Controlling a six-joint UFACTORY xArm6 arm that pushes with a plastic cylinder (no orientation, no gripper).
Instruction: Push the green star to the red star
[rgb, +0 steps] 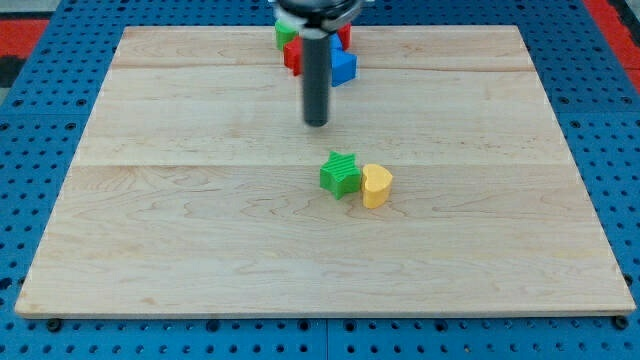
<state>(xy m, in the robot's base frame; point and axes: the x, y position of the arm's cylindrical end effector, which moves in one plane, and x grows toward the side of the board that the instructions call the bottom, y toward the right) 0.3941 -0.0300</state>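
The green star (340, 174) lies near the board's middle, touching a yellow heart-shaped block (376, 185) on its right. My tip (317, 122) stands above the green star in the view, slightly to its left, with a gap between them. A cluster of blocks sits at the view's top behind the rod: a red block (292, 56), a blue block (343, 67), a green block (284, 33) and another red piece (344, 36). The rod hides part of the cluster, so I cannot tell which red piece is the red star.
The wooden board (200, 220) lies on a blue perforated surface (40, 90). The arm's dark end (316, 8) enters from the view's top centre.
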